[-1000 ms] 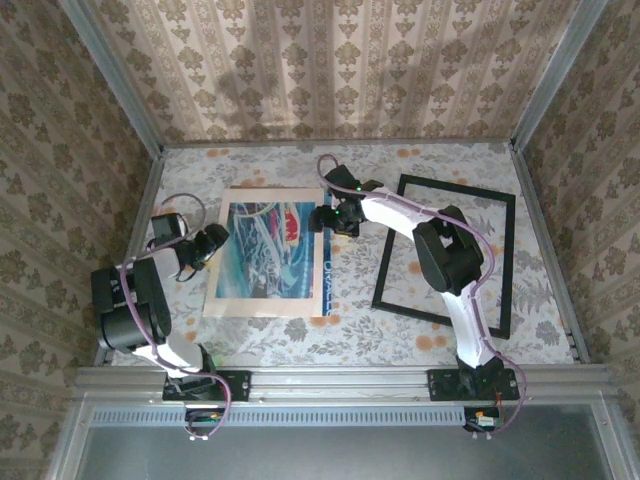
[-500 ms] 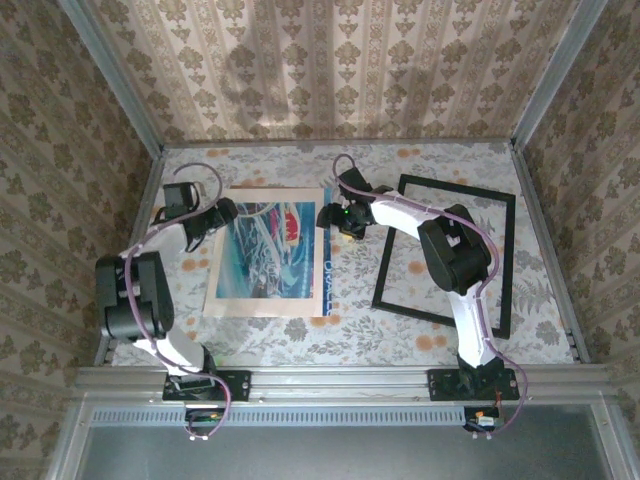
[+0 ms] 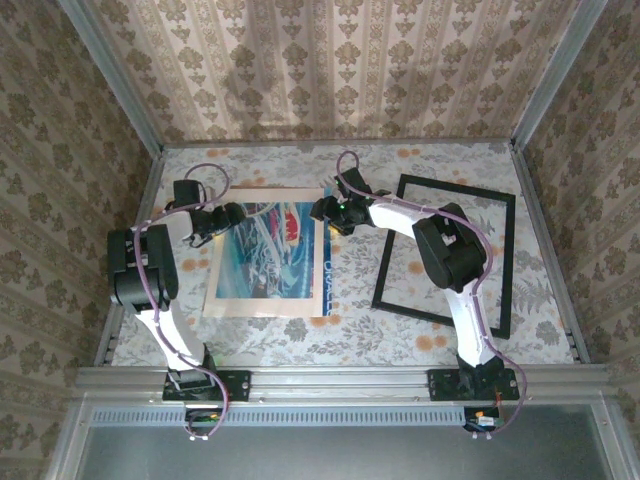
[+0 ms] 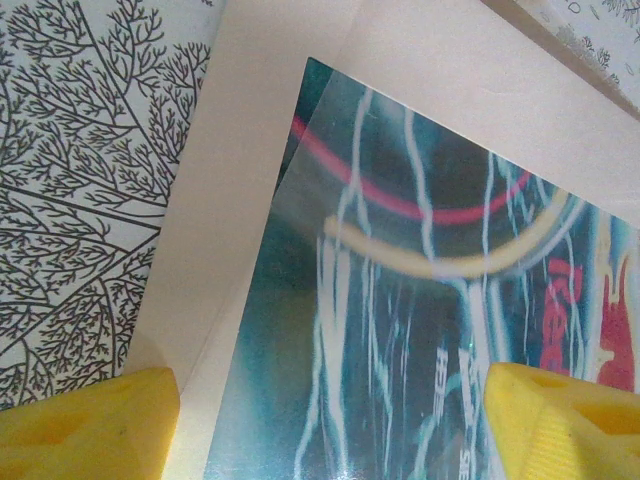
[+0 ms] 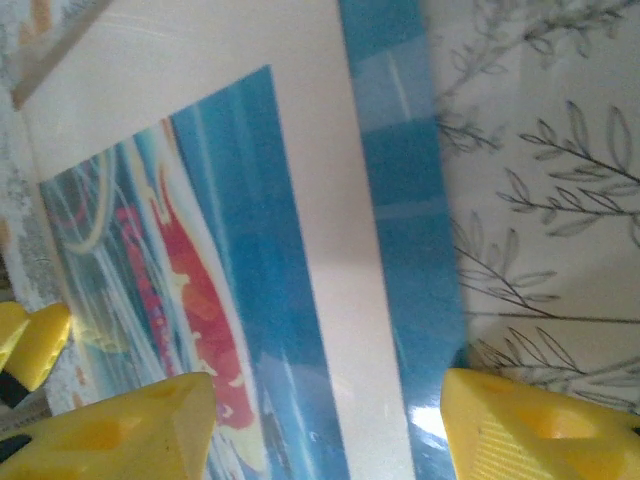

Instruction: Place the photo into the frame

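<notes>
The photo (image 3: 265, 265) lies flat, picture side up, on the left half of the table, its wide cream border all round. The black frame (image 3: 460, 187) lies empty to its right. My left gripper (image 3: 232, 215) hovers at the photo's far left corner. In the left wrist view its yellow fingers (image 4: 90, 420) stand wide apart over the photo (image 4: 400, 300), one above the cream border, one above the picture. My right gripper (image 3: 322, 210) hangs open at the far right corner, its fingertips (image 5: 540, 425) straddling the blue strip and cream border of the photo (image 5: 230, 250).
The table (image 3: 330, 330) has a floral cloth and is walled by patterned panels on three sides. A thin tan edge (image 4: 545, 35) shows just beyond the photo's far border. The right arm's links cross the frame's left and near sides.
The left gripper has swung forward and right from the table's left side to the photo's far left corner. The right gripper has shifted slightly forward and its jaws have narrowed.
</notes>
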